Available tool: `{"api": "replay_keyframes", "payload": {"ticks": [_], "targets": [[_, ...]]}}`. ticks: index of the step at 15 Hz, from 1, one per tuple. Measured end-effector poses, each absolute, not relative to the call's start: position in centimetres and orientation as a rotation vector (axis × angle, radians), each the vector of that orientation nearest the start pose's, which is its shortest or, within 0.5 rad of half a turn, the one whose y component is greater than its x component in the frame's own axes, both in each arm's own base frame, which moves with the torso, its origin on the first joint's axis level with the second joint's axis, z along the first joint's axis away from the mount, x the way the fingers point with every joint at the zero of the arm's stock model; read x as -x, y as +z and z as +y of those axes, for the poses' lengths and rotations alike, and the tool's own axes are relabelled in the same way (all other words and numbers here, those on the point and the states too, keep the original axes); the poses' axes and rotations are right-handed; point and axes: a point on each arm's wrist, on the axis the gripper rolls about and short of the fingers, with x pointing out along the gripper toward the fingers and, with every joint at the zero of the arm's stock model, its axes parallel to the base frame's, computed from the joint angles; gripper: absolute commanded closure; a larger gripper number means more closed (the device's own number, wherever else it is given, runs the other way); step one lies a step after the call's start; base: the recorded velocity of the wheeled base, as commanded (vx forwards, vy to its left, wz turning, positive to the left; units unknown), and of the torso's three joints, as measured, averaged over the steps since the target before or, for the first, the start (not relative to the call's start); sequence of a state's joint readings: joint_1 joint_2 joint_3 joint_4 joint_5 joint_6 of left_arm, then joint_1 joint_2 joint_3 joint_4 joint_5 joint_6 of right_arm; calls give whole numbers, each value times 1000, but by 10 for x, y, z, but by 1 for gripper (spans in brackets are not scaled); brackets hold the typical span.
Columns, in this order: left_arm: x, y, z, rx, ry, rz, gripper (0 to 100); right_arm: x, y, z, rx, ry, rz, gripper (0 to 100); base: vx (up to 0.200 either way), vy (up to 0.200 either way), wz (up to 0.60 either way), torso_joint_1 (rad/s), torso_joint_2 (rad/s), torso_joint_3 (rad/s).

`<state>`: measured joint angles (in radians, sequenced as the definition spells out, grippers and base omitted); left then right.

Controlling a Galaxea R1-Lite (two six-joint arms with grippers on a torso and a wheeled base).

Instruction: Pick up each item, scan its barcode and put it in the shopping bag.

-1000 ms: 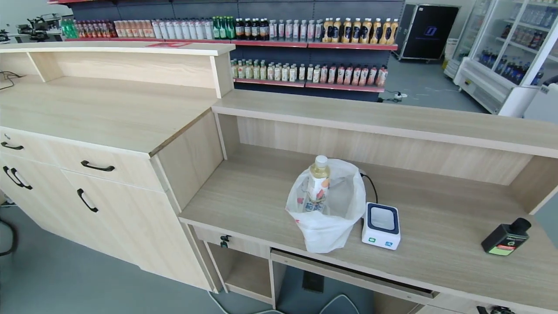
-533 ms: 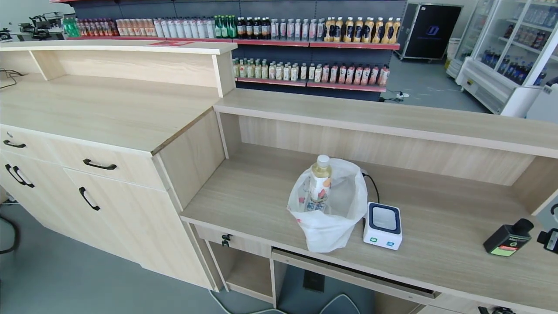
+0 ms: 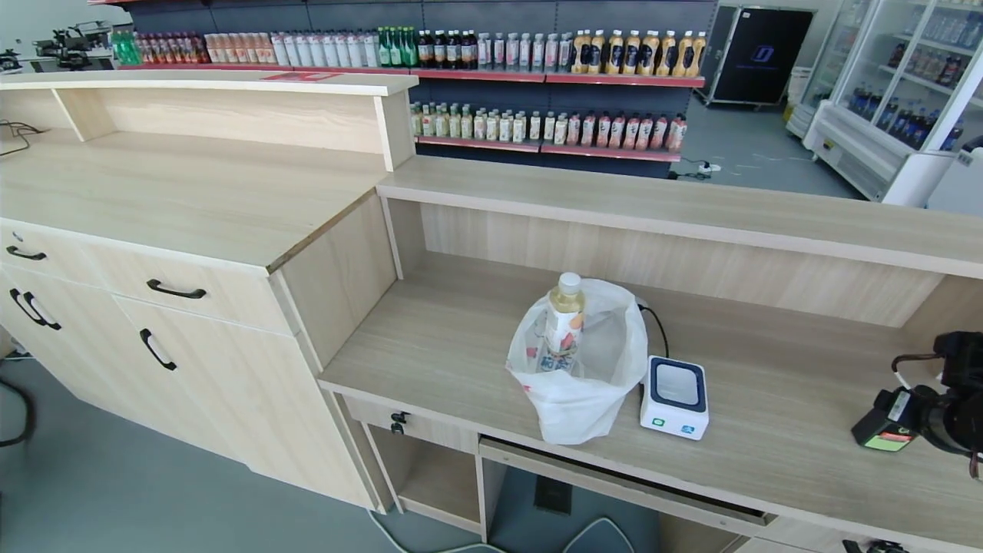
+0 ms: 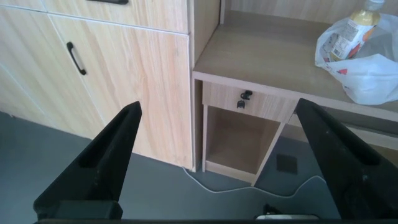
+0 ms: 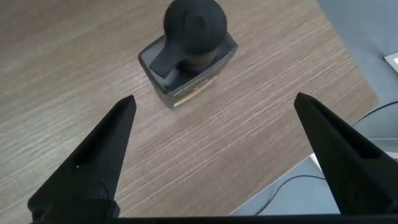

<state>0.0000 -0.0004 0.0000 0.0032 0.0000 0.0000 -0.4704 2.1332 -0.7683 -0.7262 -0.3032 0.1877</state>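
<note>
A white shopping bag [image 3: 577, 380] stands open on the low desk [image 3: 461, 346] with a yellow drink bottle [image 3: 564, 319] upright inside it. Right beside the bag sits the white barcode scanner [image 3: 674, 395]. At the desk's right end stands a small black bottle [image 3: 882, 432] with a green and red label. My right arm [image 3: 948, 399] hangs over it and covers its cap. My right gripper [image 5: 214, 101] is open just above that black bottle [image 5: 189, 53], one finger on each side, not touching. My left gripper [image 4: 217, 107] is open and holds nothing, low in front of the desk over the floor.
A raised ledge [image 3: 676, 203] backs the desk. A taller counter with drawers [image 3: 177, 292] stands to the left. The scanner's cable [image 3: 654, 322] runs behind the bag. An open cubby [image 4: 239, 143] lies under the desk. Drink shelves [image 3: 476, 54] and fridges line the room behind.
My right arm has come in from the right edge of the head view and now hangs over the black bottle, hiding its cap. The head camera shifted slightly early on.
</note>
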Motion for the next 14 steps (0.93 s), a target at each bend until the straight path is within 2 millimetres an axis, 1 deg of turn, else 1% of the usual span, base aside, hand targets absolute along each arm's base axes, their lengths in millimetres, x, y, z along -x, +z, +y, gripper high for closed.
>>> {"api": "replay_keyframes", "payload": {"ticks": [3, 8, 11, 14], "targets": [[23, 75, 0, 0, -1, 2, 0, -329, 33, -156, -227, -770, 555, 0, 0, 0, 0, 0, 0, 0], [23, 75, 0, 0, 0, 3, 0, -352, 21, -146, -233, -731, 547, 0, 0, 0, 0, 0, 0, 0], [23, 75, 0, 0, 0, 2, 0, -359, 14, -146, -224, -740, 544, 0, 0, 0, 0, 0, 0, 0], [23, 75, 0, 0, 0, 3, 0, -360, 8, -147, -209, -777, 550, 0, 0, 0, 0, 0, 0, 0]]}}
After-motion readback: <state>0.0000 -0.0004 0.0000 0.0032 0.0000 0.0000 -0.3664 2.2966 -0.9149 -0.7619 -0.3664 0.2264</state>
